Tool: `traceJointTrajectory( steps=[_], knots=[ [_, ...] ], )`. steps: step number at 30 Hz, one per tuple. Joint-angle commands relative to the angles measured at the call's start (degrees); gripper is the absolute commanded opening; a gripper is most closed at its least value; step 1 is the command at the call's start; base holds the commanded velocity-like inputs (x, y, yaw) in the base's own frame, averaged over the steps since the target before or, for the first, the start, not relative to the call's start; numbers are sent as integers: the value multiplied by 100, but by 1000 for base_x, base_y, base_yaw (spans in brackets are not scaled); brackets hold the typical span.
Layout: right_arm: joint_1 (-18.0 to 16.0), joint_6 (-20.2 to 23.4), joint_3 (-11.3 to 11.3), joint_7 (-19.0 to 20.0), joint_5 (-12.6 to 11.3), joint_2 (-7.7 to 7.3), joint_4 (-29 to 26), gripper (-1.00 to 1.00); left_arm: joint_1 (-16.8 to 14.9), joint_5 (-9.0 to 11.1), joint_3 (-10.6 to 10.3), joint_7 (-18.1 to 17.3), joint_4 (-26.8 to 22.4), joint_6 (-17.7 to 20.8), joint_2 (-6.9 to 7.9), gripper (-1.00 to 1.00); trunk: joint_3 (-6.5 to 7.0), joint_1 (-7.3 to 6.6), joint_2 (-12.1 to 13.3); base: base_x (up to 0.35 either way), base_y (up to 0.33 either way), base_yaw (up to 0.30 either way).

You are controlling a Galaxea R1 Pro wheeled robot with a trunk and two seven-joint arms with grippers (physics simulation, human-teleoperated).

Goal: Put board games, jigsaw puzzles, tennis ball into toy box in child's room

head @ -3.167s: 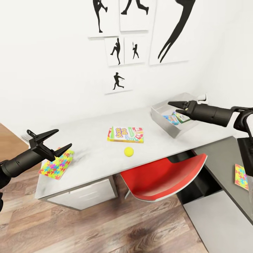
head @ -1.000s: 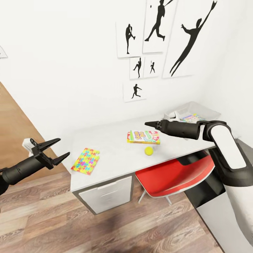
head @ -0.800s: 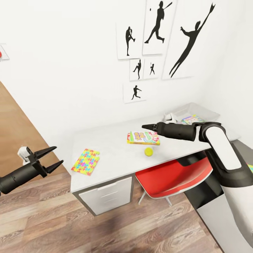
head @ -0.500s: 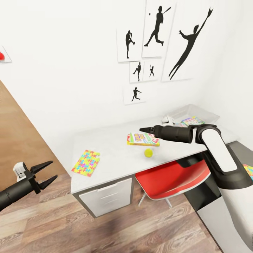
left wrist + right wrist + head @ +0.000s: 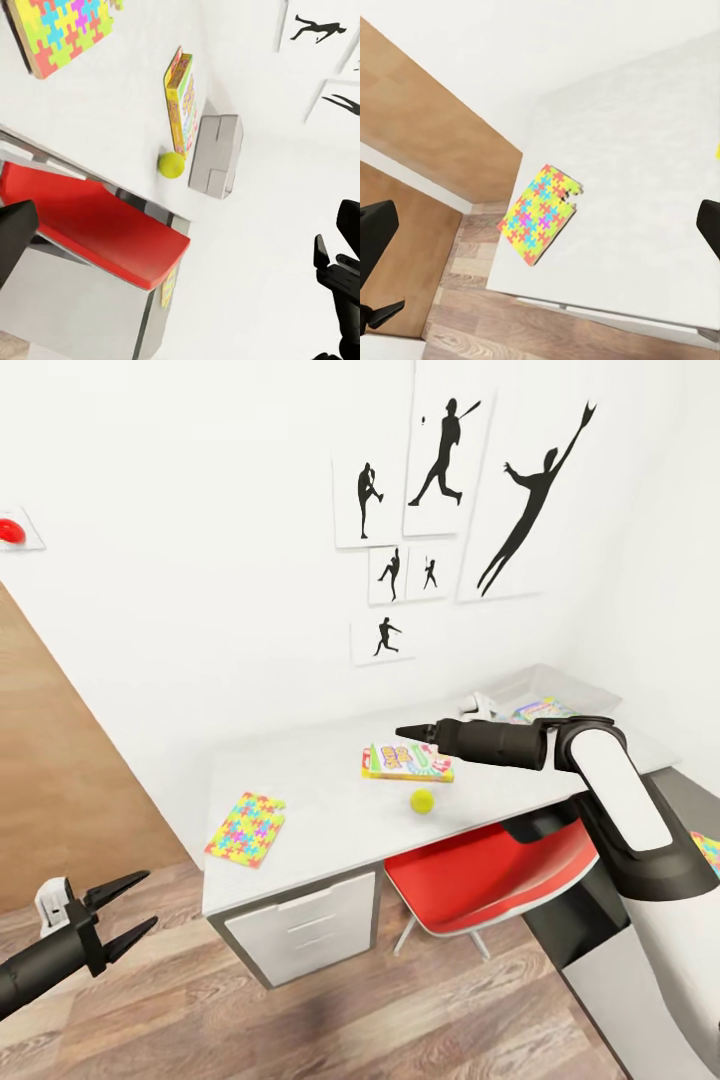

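The white-topped table (image 5: 320, 770) carries a Skip-Bo board game (image 5: 407, 761), a yellow-green tennis ball (image 5: 422, 800) just in front of it, and a rectangular jigsaw puzzle (image 5: 246, 828) near its left end. The grey toy box (image 5: 560, 685) stands at the far right end with colourful boxes (image 5: 543, 709) inside. My right gripper (image 5: 403, 732) hangs above the Skip-Bo box's far edge; the right wrist view shows its fingers spread wide, open and empty, above the puzzle (image 5: 540, 214). My left gripper (image 5: 150, 900) is open, low over the floor, left of the table.
A red chair (image 5: 480, 865) is tucked under the table beside a white drawer unit (image 5: 300, 925). Another puzzle-patterned flat box (image 5: 708, 850) lies on the lower dark grey cabinet at the right edge. A red button (image 5: 10, 530) is on the wall. Wooden floor (image 5: 300, 1020) lies in front.
The camera has pulled back and turned. My right gripper has left the toy box and reached left over the Skip-Bo box. My left arm has dropped down, away from the puzzle.
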Motion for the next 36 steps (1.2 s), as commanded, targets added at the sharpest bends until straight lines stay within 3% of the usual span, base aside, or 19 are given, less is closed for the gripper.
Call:
traceJointTrajectory(
  steps=[1,9,13,15,18,23,29,36],
  knots=[
    [-7,3,6,-59,-55,-8,-4,100,28,56,34,59,-4,21,-5,100,-1,4,-11,0,0,0],
    [-1,3,7,-54,-55,-28,-4,100,127,26,135,70,16,14,-23,100,67,4,-11,0,0,0],
    [82,3,23,-48,-57,-25,-4,100,145,-116,153,72,26,12,-26,100,83,4,-11,38,18,0],
    [229,3,47,-45,-58,-13,-4,100,151,-283,165,65,31,12,-28,100,88,4,-11,111,74,0],
    [458,3,169,-38,-59,11,-4,100,157,-488,175,47,43,12,-30,100,92,4,-11,172,125,0],
    [638,3,439,-31,-58,27,-2,100,161,-627,181,-22,67,9,-31,100,96,4,-11,211,161,0],
    [822,3,719,-42,-8,33,2,100,162,-685,184,-68,108,6,-31,100,98,4,-11,238,189,0],
    [1027,3,900,-37,301,40,8,100,163,-715,185,-113,133,8,-31,100,98,4,-11,242,227,0]
  ],
)
